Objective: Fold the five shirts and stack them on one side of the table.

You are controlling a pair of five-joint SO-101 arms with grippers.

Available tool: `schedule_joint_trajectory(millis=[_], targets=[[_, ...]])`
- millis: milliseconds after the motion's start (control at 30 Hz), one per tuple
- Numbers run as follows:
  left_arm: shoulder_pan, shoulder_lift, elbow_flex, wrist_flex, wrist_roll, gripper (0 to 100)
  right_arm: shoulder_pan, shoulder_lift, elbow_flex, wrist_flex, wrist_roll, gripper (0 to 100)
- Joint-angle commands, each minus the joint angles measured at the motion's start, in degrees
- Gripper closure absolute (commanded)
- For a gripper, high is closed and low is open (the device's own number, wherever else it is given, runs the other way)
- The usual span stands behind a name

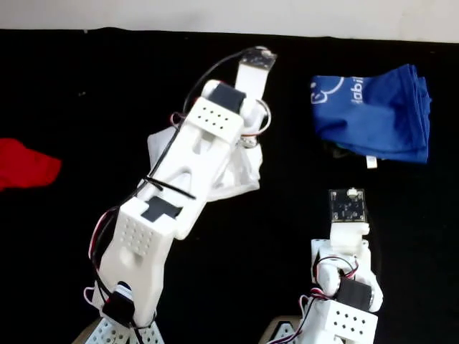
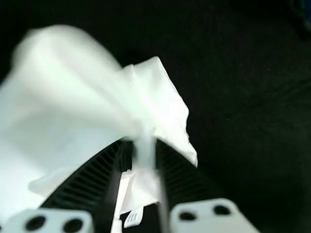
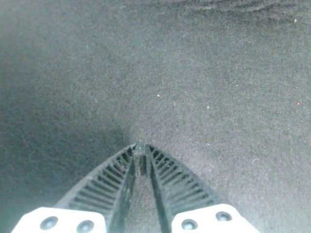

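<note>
Slightly open, the left gripper (image 2: 143,145) pinches a fold of the white shirt (image 2: 87,97). The cloth runs up between its ribbed black fingers (image 2: 97,177) and billows out beyond the tips in a loose, crumpled mass. From the high view, that shirt (image 1: 242,174) lies mid-table on the black table cloth (image 1: 86,93). It is mostly covered by the outstretched left arm (image 1: 193,158), so its full outline cannot be made out.

The right gripper (image 3: 140,146) is closed on nothing, its tips meeting just above bare dark cloth, and the right arm (image 1: 344,287) sits folded back near its base. Beyond it, a folded blue shirt stack (image 1: 373,115) rests at the table's far right, well apart from both grippers. A red shirt (image 1: 25,163) lies at the opposite side, cut off by the frame edge.
</note>
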Motion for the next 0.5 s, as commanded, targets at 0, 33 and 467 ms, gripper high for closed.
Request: schedule_joint_trajectory(millis=[0, 33, 467], targets=[[-0.40, 0.04, -10.42, 7.82, 1.41, 83, 0.75, -0.40, 6.81, 0.40, 0.00, 98.9], [-1.01, 0.22, -12.97, 9.93, 1.49, 83, 0.75, -0.40, 6.81, 0.40, 0.00, 98.9], [-12.09, 0.57, -3.82, 9.93, 1.14, 99, 0.75, -0.48, 6.81, 0.40, 0.00, 98.9]])
